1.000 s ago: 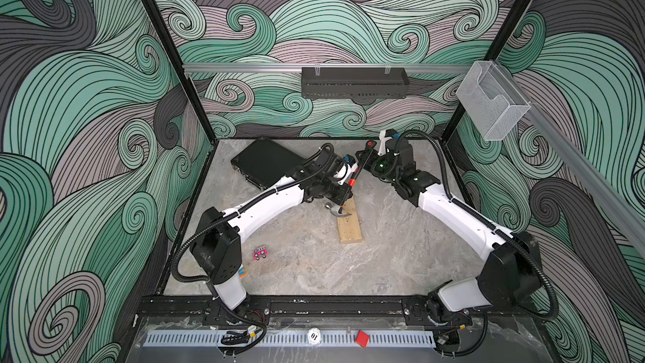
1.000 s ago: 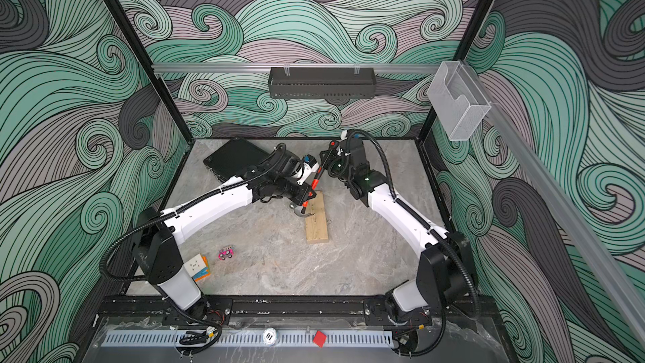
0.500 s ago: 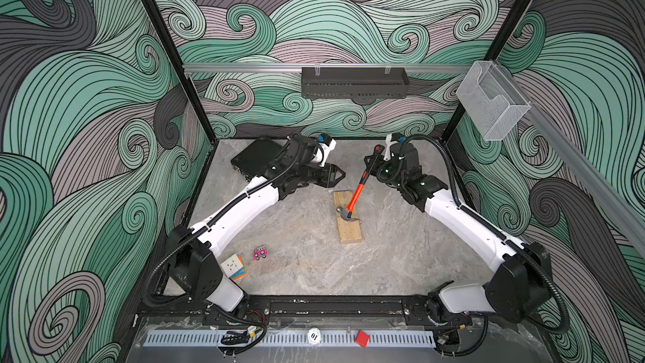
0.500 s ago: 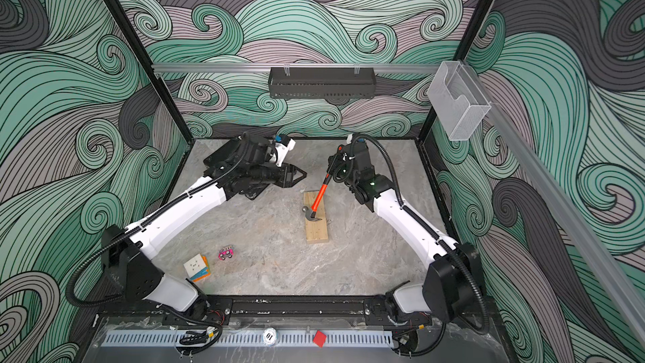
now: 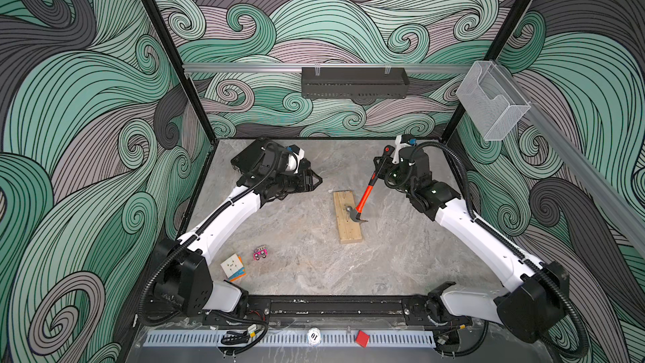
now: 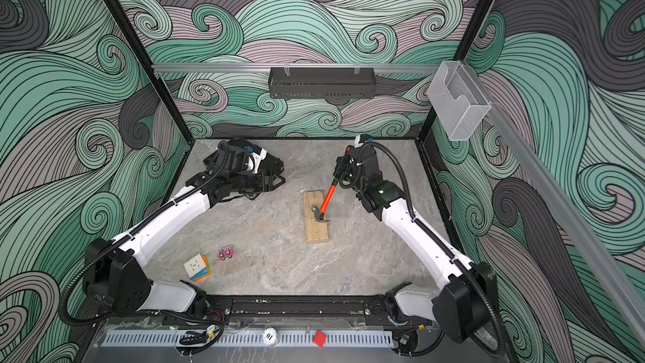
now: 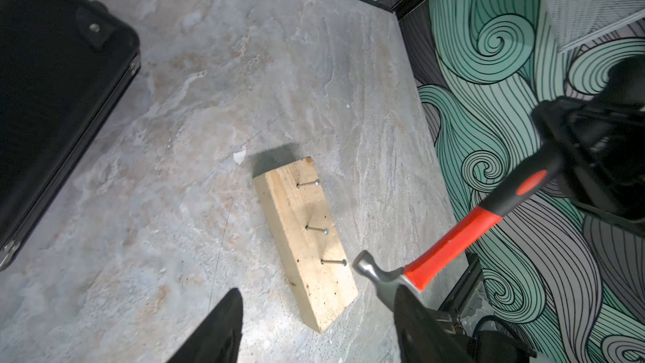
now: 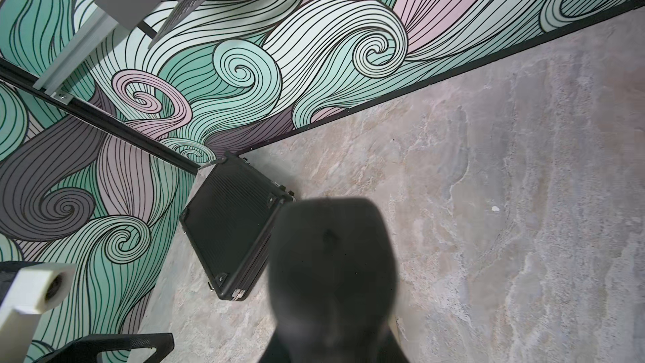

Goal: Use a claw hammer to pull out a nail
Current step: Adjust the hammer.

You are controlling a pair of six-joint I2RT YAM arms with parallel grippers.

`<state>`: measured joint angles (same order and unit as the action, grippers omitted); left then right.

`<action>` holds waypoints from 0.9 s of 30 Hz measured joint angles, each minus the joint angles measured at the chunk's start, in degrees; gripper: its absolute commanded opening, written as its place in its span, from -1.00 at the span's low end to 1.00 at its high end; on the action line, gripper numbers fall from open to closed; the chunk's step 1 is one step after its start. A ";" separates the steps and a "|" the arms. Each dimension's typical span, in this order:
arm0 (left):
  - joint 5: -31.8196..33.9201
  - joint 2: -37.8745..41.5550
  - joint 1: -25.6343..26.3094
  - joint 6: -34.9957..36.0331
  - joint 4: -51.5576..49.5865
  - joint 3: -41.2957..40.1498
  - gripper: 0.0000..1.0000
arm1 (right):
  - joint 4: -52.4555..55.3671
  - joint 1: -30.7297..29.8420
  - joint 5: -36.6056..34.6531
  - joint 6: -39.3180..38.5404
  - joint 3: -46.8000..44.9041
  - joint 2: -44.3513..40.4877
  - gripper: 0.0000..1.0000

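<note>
Clearly the right gripper (image 5: 381,166) is clenched around the black handle of the claw hammer (image 5: 365,196), just below the red ring at the butt, and in both top views it sits at about 1 o'clock from the wooden block (image 5: 349,232). From that grip the hammer slants down toward 7 o'clock, so its grey head lies over the middle of the block, striking face toward 9 o'clock and claw poking past the block's 3 o'clock edge. Seen from the left wrist view, three nails (image 7: 317,229) stand out of the block (image 7: 307,249) in a row, and the hammer (image 7: 450,242) has its face just beside the head of the nail nearest the camera; whether they touch I cannot tell. Well apart at 10 o'clock from the block, the left gripper (image 5: 314,180) is released and holds nothing, its fingers (image 7: 223,330) spread wide with bare table (image 7: 174,176) and the block's near end between them. Behind the left arm, a black case (image 5: 246,159) lies in the table's 11 o'clock corner. Down at 8 o'clock, a colour cube (image 5: 232,267) and a small pink toy (image 5: 260,253) rest near each other on the marbled surface.
</note>
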<state>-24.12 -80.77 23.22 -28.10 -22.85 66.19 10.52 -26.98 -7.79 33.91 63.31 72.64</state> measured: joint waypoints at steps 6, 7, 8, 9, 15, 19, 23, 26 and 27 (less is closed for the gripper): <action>-0.11 -0.15 -1.05 -3.06 -1.01 -4.79 0.38 | 0.70 0.00 -2.58 -1.01 -0.42 -1.88 -1.00; -0.13 -0.28 -1.05 -3.48 -1.14 -5.40 0.38 | 0.68 0.00 -2.82 -1.01 -0.68 -2.16 -1.00; -0.15 -0.59 -1.05 -3.85 -1.11 -5.99 0.38 | 0.70 0.00 -3.04 -1.01 -0.94 -2.38 -1.00; -0.28 -1.05 -1.05 -4.22 -1.07 -6.45 0.38 | 0.81 0.00 -3.23 -1.03 -1.11 -2.51 -1.00; -1.22 -4.55 -1.05 -6.25 -0.20 -9.20 0.35 | 1.09 0.00 -4.22 -1.11 -1.53 -2.62 -1.00; -1.99 -4.76 -1.03 -7.69 1.18 -11.67 0.33 | 1.27 0.00 -4.76 -1.11 -2.08 -2.78 -1.00; -2.69 -6.25 -1.03 -8.68 2.80 -12.24 0.30 | 1.33 0.00 -5.27 -1.11 -2.08 -2.78 -1.00; -3.15 -7.58 -1.03 -8.96 3.82 -12.44 0.29 | 1.36 0.00 -5.31 -1.11 -2.08 -2.78 -1.00; -3.26 -7.93 -1.03 -9.01 4.00 -12.44 0.27 | 1.36 0.00 -5.33 -1.09 -2.08 -2.78 -1.00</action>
<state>-27.38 -88.71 22.20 -37.10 -18.85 53.76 11.88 -26.98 -13.13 32.82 61.23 69.87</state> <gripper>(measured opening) 0.644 0.204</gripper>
